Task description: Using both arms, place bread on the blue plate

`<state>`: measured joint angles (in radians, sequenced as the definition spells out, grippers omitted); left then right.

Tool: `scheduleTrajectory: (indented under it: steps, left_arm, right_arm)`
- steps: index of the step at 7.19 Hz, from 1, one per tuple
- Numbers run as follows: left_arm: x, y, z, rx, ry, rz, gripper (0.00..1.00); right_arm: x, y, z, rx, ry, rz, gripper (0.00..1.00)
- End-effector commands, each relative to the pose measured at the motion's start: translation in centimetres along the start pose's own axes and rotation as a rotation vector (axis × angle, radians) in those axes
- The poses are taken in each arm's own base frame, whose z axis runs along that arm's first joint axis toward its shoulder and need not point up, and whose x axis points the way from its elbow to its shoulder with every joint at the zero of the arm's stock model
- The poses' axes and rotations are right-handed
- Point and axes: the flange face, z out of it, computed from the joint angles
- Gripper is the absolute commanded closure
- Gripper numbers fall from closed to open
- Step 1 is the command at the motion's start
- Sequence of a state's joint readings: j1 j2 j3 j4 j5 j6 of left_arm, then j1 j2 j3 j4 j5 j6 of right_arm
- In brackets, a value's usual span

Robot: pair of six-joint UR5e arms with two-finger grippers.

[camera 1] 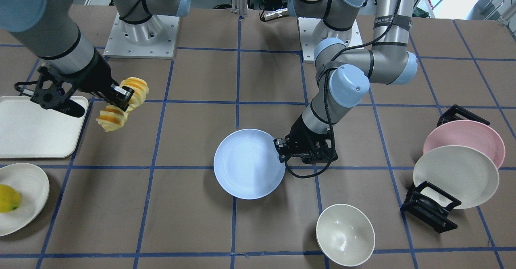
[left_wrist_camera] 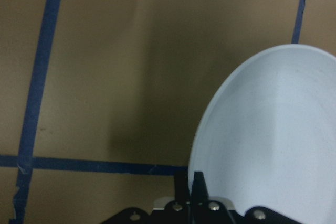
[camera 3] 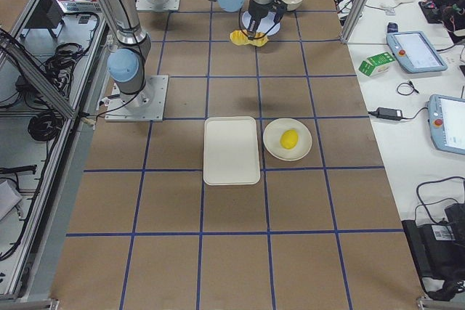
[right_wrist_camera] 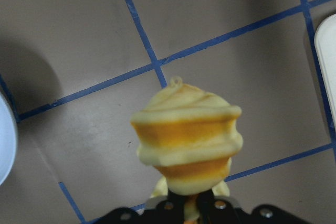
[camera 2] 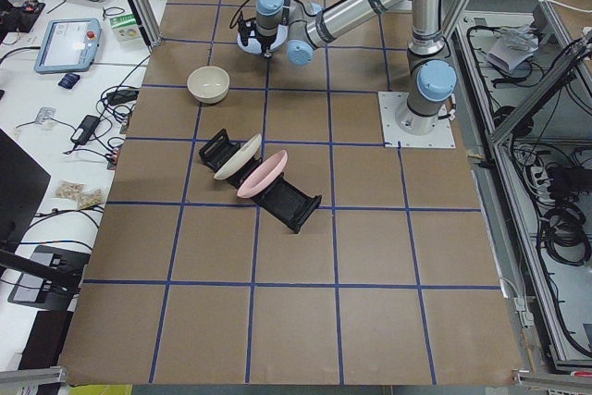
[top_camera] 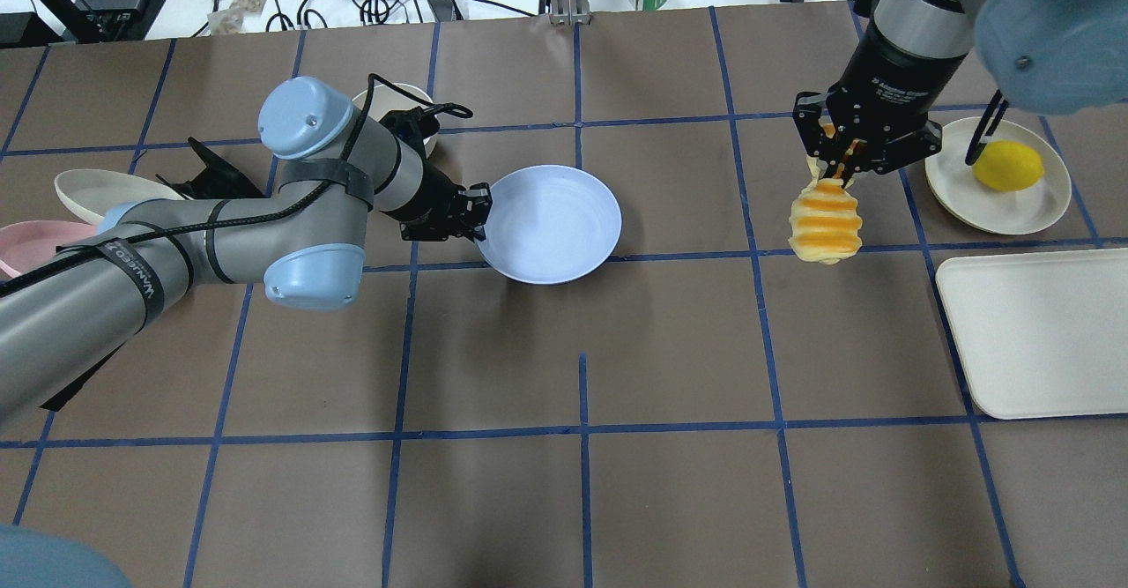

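Front view: I see the right gripper pinching the bread at mid-length, beside the cream tray and well apart from the blue plate. The left gripper is clamped on that plate's rim. Overhead: bread hangs down from the right claw, between the plate and the lemon. Side views: both too small for me to judge the claws. Left wrist: fingers pressed together at the plate's edge, brown table behind. Right wrist: ridged yellow-orange bread fills the centre over blue tape lines, with the plate's edge at far left.
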<state>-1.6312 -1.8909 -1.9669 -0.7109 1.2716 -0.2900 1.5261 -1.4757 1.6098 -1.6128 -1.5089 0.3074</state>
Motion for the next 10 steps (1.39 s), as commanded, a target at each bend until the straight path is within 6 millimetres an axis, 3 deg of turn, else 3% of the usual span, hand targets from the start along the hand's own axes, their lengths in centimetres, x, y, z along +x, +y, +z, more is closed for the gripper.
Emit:
scheduleTrajectory:
  steps: [1, 3, 5, 6, 7, 8, 9, 10]
  left_arm:
    - [-0.1, 1.1, 1.8, 0.014, -0.006, 0.007, 1.0]
    - [-0.5, 3.6, 2.7, -0.014, -0.005, -0.015, 1.0]
    - [-0.9, 4.8, 3.4, -0.032, -0.009, -0.025, 0.76]
    - [-0.9, 4.8, 3.2, -0.028, -0.008, -0.033, 0.37]
    - [-0.9, 4.2, 2.3, -0.001, -0.008, -0.027, 0.0]
    - [-1.4, 3.3, 0.4, 0.039, -0.004, -0.033, 0.0]
    - [-4.0, 1.5, -2.6, 0.098, -0.025, -0.071, 0.0]
    - [-8.5, 0.0, -5.2, 0.088, -0.053, -0.034, 0.0]
  right_arm:
    - [-5.4, 1.8, 1.1, 0.041, -0.005, -0.008, 1.0]
    - [-8.1, 2.5, 1.9, 0.077, -0.022, -0.056, 1.0]
    - [-11.1, 3.4, 3.0, 0.105, -0.033, -0.12, 1.0]
    - [-13.0, 3.5, 4.7, 0.106, -0.026, -0.152, 1.0]
    - [-15.1, 4.8, 5.6, 0.115, -0.021, -0.21, 1.0]
    - [-16.4, 5.6, 6.9, 0.105, -0.015, -0.239, 1.0]
    - [-17.2, 5.6, 7.9, 0.098, -0.009, -0.25, 1.0]
    - [-18.1, 5.5, 9.1, 0.1, -0.011, -0.264, 1.0]
